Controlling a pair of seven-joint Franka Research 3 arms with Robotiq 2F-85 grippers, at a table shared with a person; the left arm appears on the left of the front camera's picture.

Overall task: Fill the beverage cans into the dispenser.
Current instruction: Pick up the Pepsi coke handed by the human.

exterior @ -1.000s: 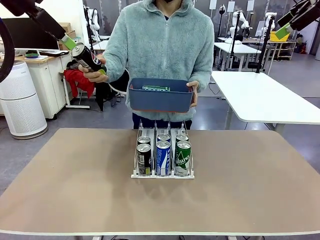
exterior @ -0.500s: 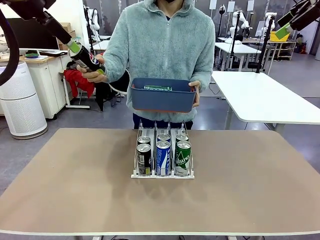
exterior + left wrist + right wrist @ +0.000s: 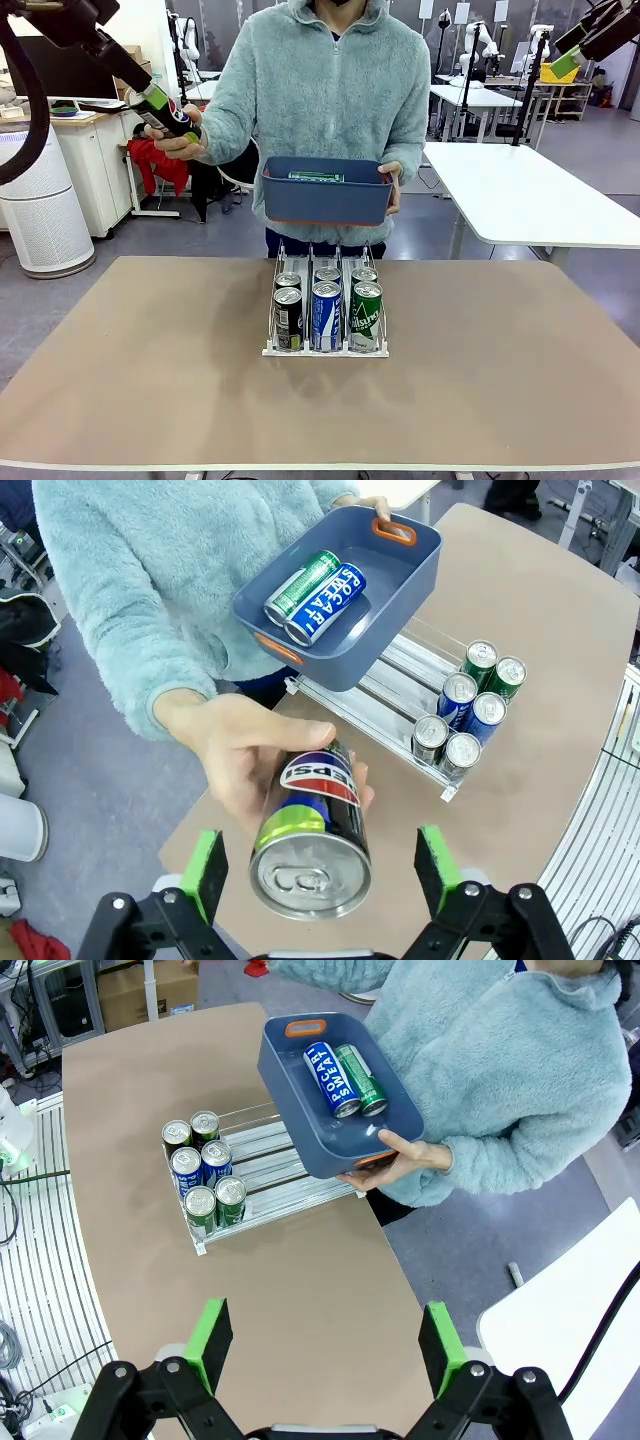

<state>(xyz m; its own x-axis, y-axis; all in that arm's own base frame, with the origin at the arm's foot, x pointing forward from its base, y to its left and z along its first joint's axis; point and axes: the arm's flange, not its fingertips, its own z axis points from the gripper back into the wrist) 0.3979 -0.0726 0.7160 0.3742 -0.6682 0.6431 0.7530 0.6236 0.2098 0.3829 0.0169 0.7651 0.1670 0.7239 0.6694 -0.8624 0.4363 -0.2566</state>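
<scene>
Black can (image 3: 312, 830) raised between left jaws, seemingly unclamped.

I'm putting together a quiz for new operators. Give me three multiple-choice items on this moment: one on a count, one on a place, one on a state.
1. How many cans stand in the dispenser?
A. Four
B. Six
C. Nine

2. Where is the black can held in the person's hand?
A. In a dispenser lane
B. Flat on the table
C. Between the left gripper's fingers

3. How is the right gripper?
A. Open and empty
B. Shut on a can
C. Shut on a bin

Answers:
1 B: the front view shows two rows of three.
2 C: the green pads flank the can, standing clear of its sides.
3 A: its pads stand wide apart with nothing between them.
</scene>
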